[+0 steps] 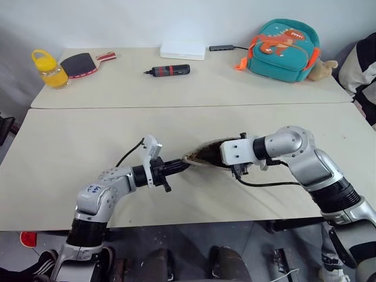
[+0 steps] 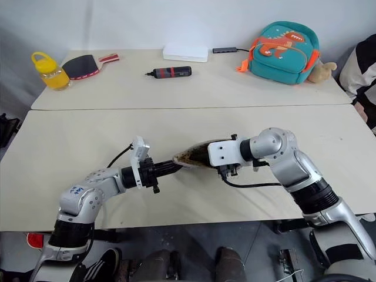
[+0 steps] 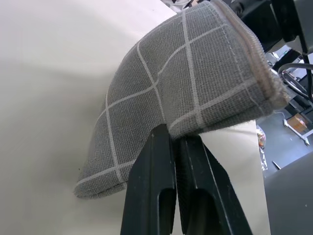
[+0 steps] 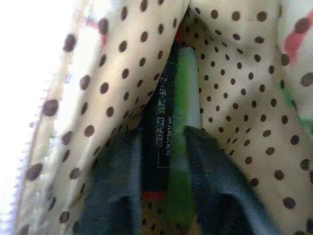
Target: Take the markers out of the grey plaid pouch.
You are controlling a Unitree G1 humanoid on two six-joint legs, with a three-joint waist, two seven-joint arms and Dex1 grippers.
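The grey plaid pouch [image 1: 202, 154] is held just above the near desk [image 1: 70, 153], its long axis running across the robot's front, one end at the left end effector [image 1: 183, 165] and its open mouth turned toward the right end effector [image 4: 161, 161]. Inside, against the tan dotted lining, the markers [image 4: 171, 122] lie side by side along the pouch's length: a dark one with a red band beside a light green one. The dark barrel carries white print reading "MARKER", with smaller characters too fine to read. The left end effector is clamped shut on the pouch's bottom edge, fabric pinched between its fingers [image 3: 151, 186]. The right end effector reaches into the mouth, its two fingers flanking both markers, closed around them.
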